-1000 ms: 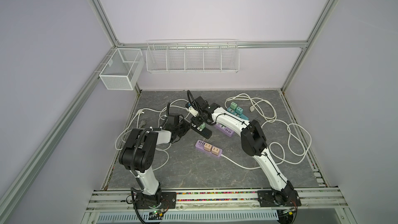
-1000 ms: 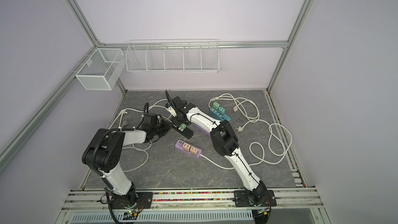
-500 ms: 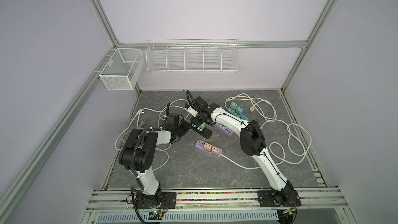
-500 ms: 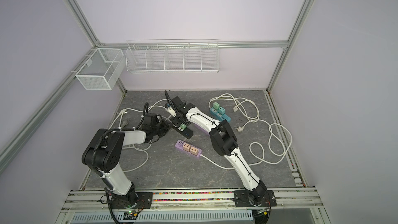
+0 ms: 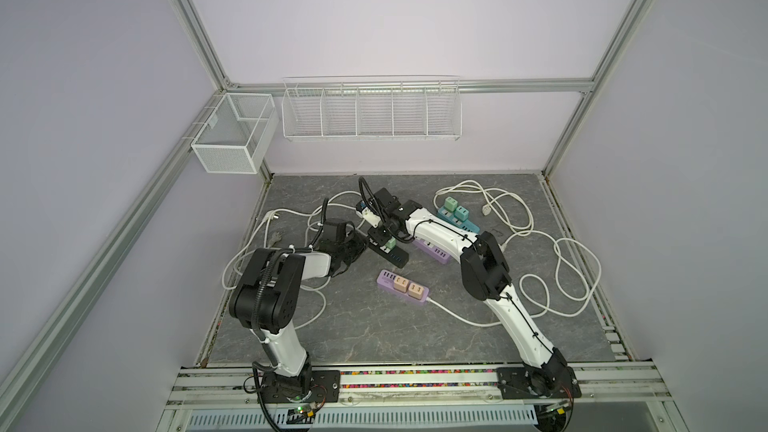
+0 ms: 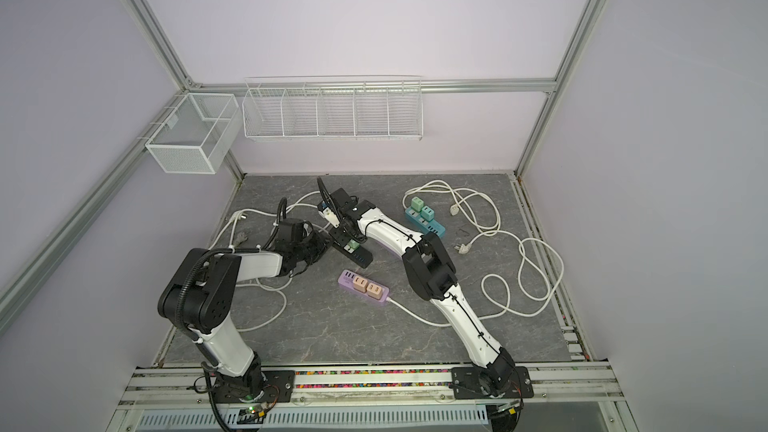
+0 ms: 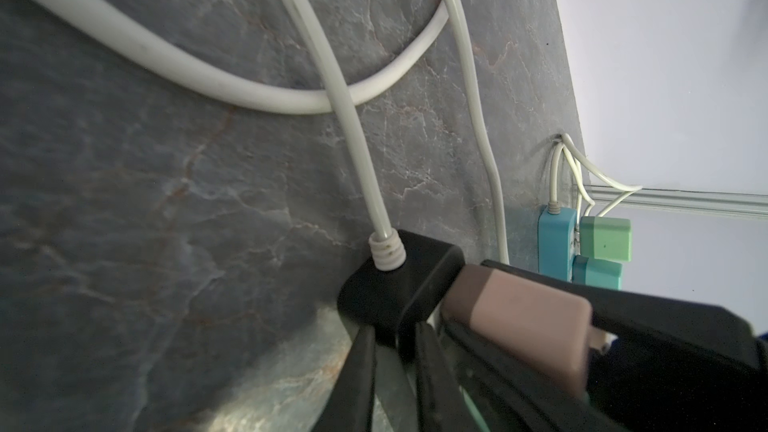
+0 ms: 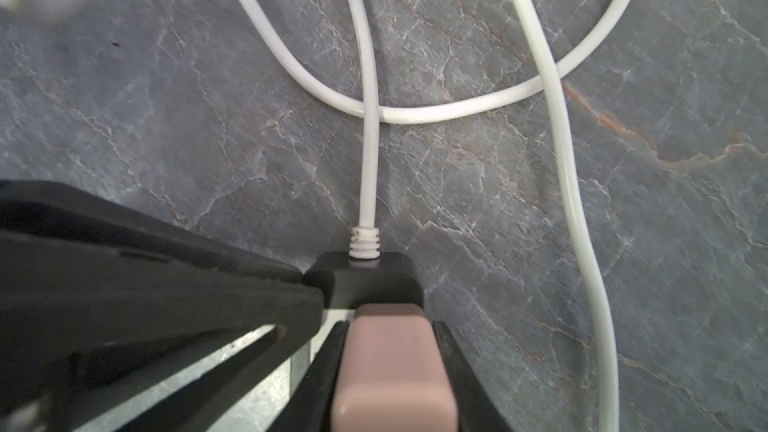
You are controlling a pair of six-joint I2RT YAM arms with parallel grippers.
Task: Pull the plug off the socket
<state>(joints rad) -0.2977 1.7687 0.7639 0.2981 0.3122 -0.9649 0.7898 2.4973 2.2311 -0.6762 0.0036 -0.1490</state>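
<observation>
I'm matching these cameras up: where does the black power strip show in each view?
In a top view: black power strip just below centre, beneath the right gripper.
In a top view: same spot, slightly further left.
Left wrist: its corded end, beside the pinkish plug.
Right wrist: corded end, just beyond that plug.
Shared landmark: the right gripper, closed on the plug.

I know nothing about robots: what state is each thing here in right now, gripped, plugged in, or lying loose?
Left gripper: shut on the black power strip.
Right gripper: shut on the pinkish-beige cube plug, seated in that strip.
Green cube plug: plugged into the black strip.
Near purple power strip: two peach plugs in it, untouched.
Teal power strip: two green plugs in it.
</observation>
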